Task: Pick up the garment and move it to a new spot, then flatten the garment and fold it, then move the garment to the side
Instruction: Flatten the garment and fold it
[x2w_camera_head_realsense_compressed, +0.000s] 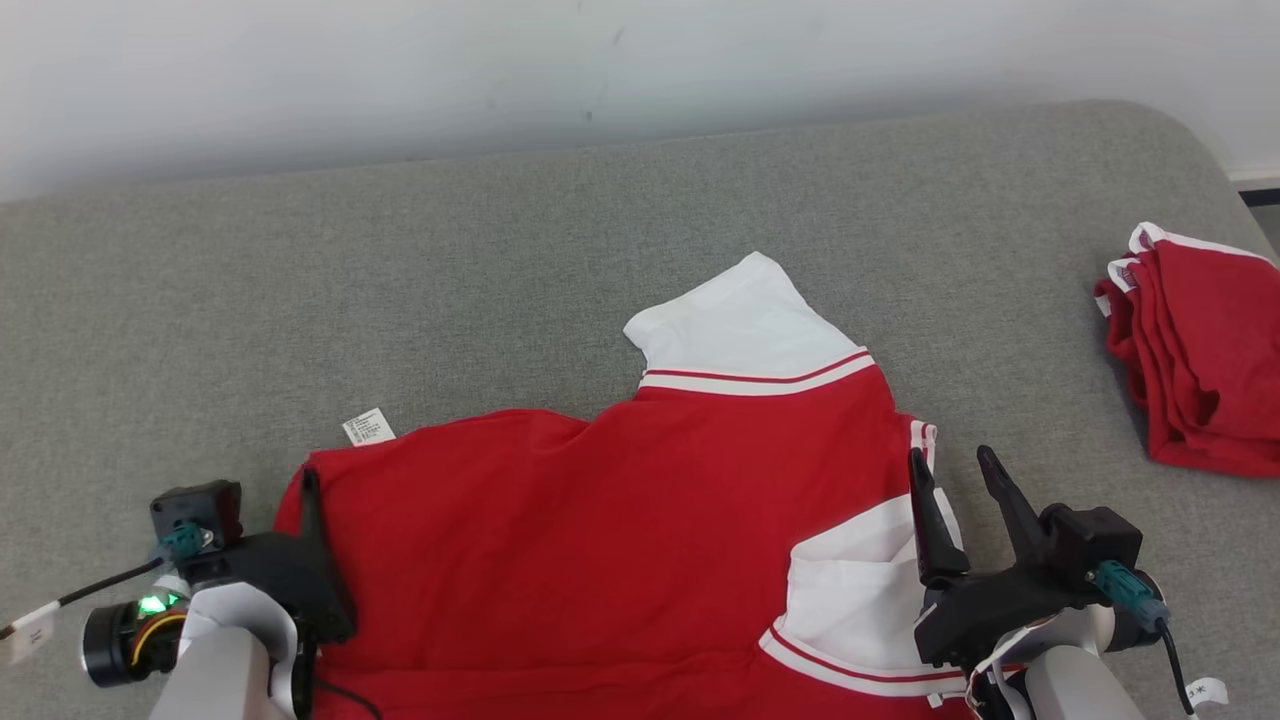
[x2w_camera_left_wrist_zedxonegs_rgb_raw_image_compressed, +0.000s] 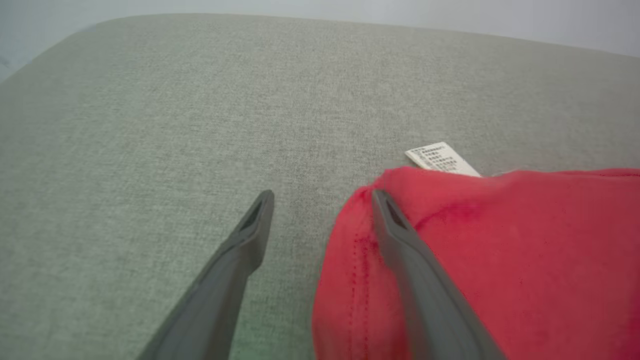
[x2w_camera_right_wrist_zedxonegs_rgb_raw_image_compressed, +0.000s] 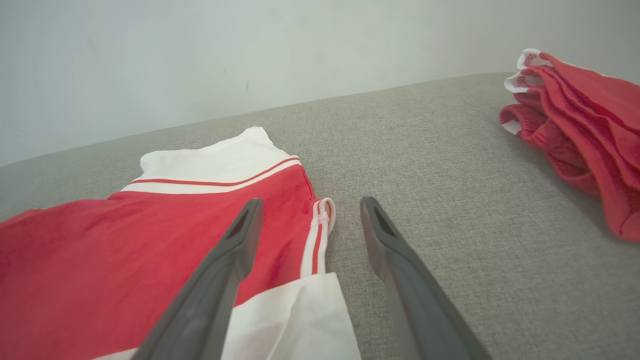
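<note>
The garment (x2w_camera_head_realsense_compressed: 620, 520) is a red shirt with white sleeves and striped trim, spread across the near part of the grey padded surface (x2w_camera_head_realsense_compressed: 500, 280). Its white care label (x2w_camera_head_realsense_compressed: 368, 427) sticks out at the far left corner. My left gripper (x2w_camera_head_realsense_compressed: 280, 500) is open at the garment's left edge. In the left wrist view the left gripper (x2w_camera_left_wrist_zedxonegs_rgb_raw_image_compressed: 322, 195) has one finger over the red cloth (x2w_camera_left_wrist_zedxonegs_rgb_raw_image_compressed: 500, 250) and the other over bare surface. My right gripper (x2w_camera_head_realsense_compressed: 950, 455) is open at the garment's right edge. In the right wrist view it (x2w_camera_right_wrist_zedxonegs_rgb_raw_image_compressed: 311, 202) straddles the striped hem of the shirt (x2w_camera_right_wrist_zedxonegs_rgb_raw_image_compressed: 100, 250).
A pile of folded red and white garments (x2w_camera_head_realsense_compressed: 1200, 350) lies at the right edge of the surface, also on the right of the right wrist view as the pile (x2w_camera_right_wrist_zedxonegs_rgb_raw_image_compressed: 575, 130). A pale wall (x2w_camera_head_realsense_compressed: 600, 60) runs behind the surface. The surface's rounded corner is at the far right.
</note>
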